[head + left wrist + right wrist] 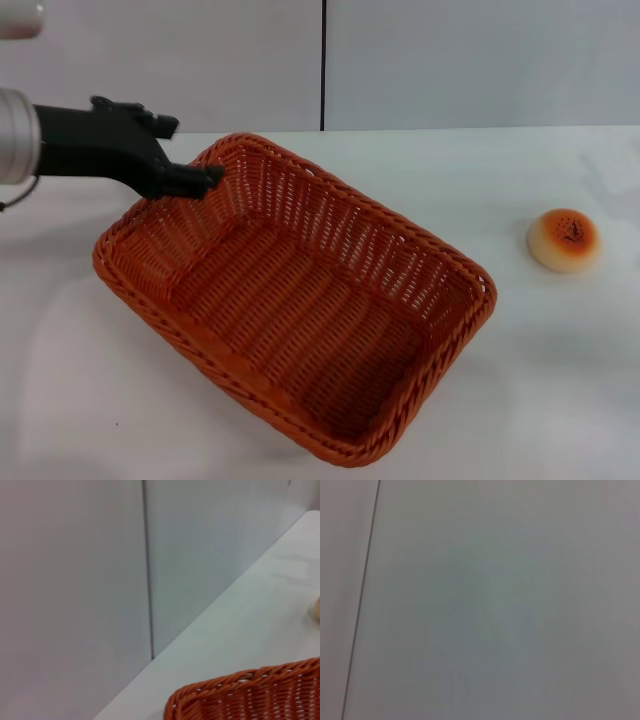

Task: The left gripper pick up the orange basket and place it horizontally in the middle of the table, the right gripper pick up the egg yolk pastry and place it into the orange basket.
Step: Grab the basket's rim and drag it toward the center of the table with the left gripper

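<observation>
1. Head view: the left gripper (205,180) reaches in from the left, its fingers open above the far-left rim of the orange basket (300,300), which sits diagonally on the white table (520,380). The egg yolk pastry (565,240) lies on the table well right of the basket.
2. Left wrist view: the basket's braided rim (250,692) shows against the table (240,630) and a grey wall panel (75,590).
3. Right wrist view: only a plain grey surface with one dark seam (362,595); the right gripper is out of sight.
</observation>
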